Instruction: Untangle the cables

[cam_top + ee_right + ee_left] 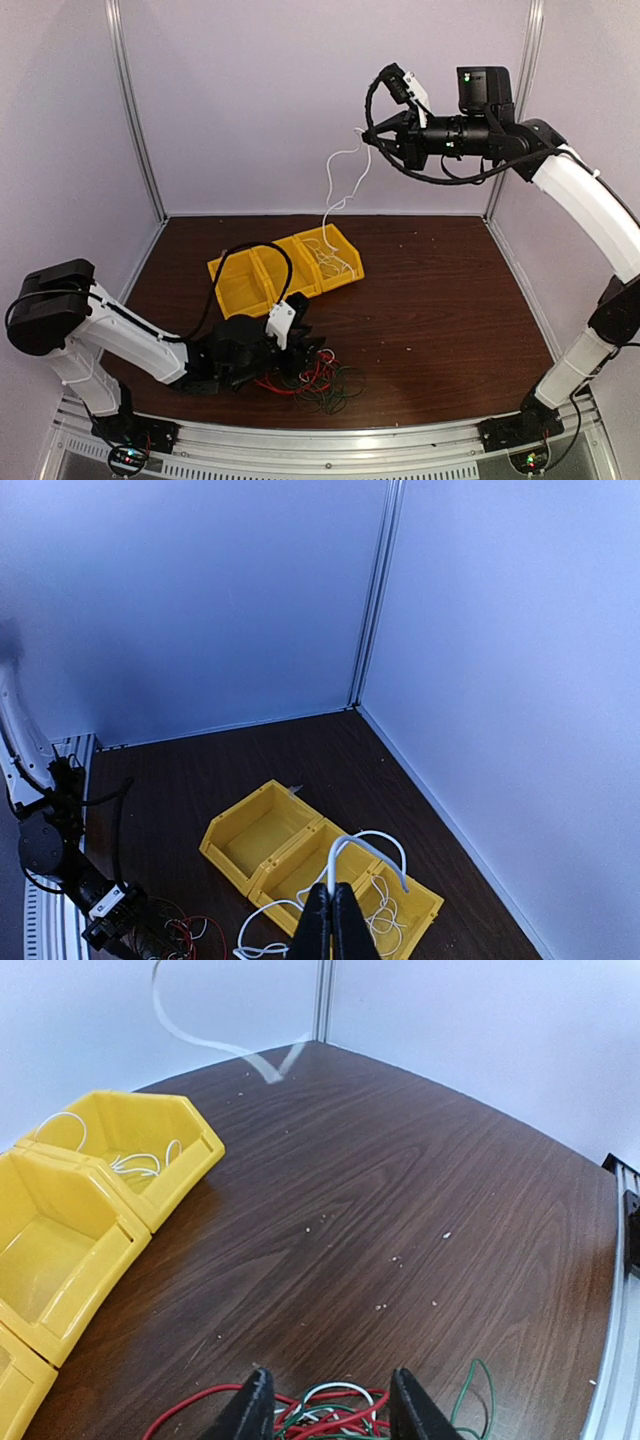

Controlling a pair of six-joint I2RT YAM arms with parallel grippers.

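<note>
A tangle of red, green and white cables [325, 380] lies on the dark wooden table near its front edge. My left gripper [332, 1415] is low over this tangle, its jaws apart with red, white and green strands [335, 1400] lying between the fingers. My right gripper [372, 138] is raised high at the back, shut on a white cable [340, 175]. That cable hangs down into the right-hand yellow bin [345, 268]. In the right wrist view the fingers [333, 925] pinch the white cable [350, 852] above the bins.
A row of three joined yellow bins [225, 268] stands at the middle of the table; the right one holds coiled white cable [140, 1165]. White walls with metal posts close the back and sides. A metal rail [330, 440] runs along the front edge.
</note>
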